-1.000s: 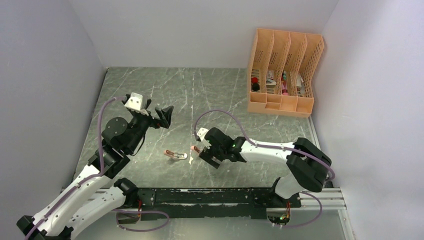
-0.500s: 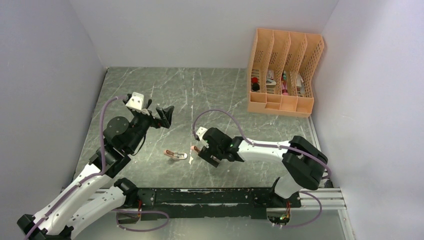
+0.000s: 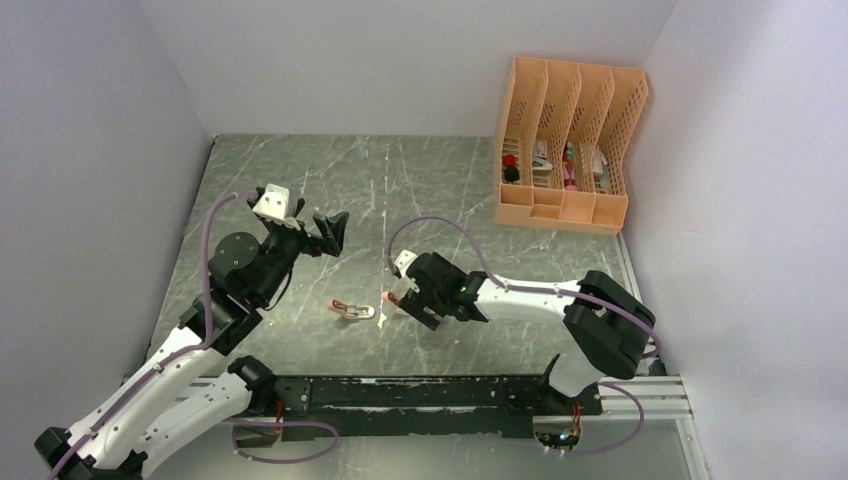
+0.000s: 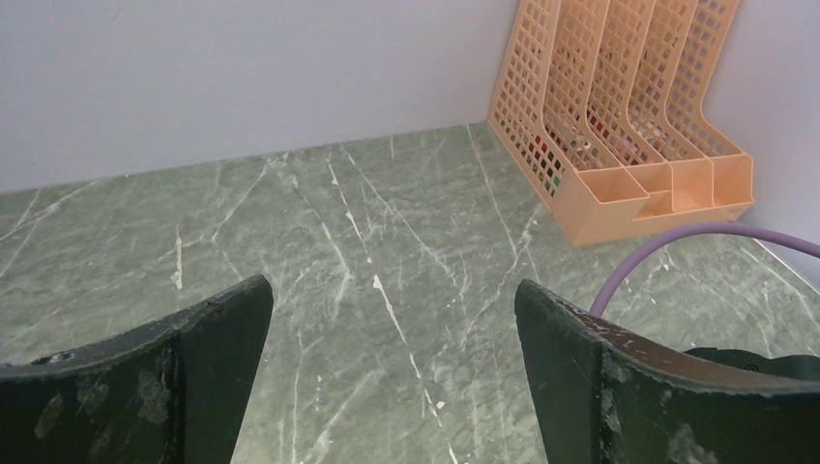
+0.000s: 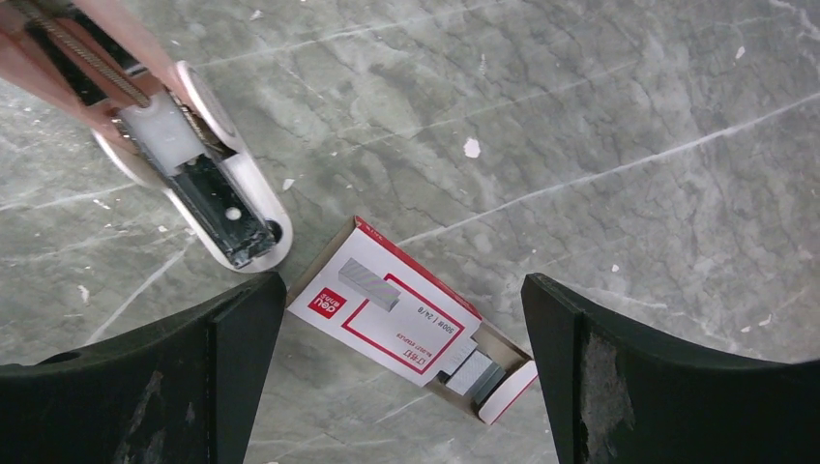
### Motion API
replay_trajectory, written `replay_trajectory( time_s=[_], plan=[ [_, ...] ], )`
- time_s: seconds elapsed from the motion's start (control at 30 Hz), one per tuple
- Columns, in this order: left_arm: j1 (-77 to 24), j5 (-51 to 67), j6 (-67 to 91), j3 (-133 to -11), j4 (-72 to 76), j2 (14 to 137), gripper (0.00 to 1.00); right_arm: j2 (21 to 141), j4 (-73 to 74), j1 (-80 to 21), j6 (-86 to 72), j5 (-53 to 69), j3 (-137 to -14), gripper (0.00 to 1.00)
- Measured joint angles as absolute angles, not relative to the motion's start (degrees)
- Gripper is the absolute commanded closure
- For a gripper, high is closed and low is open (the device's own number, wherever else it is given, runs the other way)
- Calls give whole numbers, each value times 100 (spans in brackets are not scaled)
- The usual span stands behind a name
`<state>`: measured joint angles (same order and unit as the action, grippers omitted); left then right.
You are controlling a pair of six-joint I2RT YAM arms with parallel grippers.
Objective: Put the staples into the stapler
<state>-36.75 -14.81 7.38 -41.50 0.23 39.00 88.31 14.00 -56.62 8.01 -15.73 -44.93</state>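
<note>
Right wrist view: salmon-pink plastic stapler (image 5: 208,184) lies open, apparently unloaded; red-and-white cardboard staple box (image 5: 387,309) sits untouched beneath the right gripper (image 5: 401,290), jaws wide and empty.

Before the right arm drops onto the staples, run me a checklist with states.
1. Right gripper open: ok.
2. Staple box framed between its fingers: ok.
3. Box flap open, staples showing: ok.
4. Stapler lies opened beside the box: ok.
5. Stapler's channel empty: cannot tell.
6. Left gripper open, holding nothing, away from both: ok.
</note>
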Motion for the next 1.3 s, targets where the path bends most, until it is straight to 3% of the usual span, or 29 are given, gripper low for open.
replay_trajectory(
  time_s=[0.8, 1.03, 1.3],
  plan=[
    [-3675, -1487, 738, -4150, 62, 3972, 0, 8855, 1321, -4237, 613, -1579, -4543, 0],
    [-3675, -1487, 888, -4174, 16, 4174, 1, 8576, 1214, -4154, -176, -1863, -5277, 0],
    [-3675, -1487, 1249, -4394, -244, 4882, 1, 8152, 1525, -3312, -1135, -1857, -5719, 0]
  ],
)
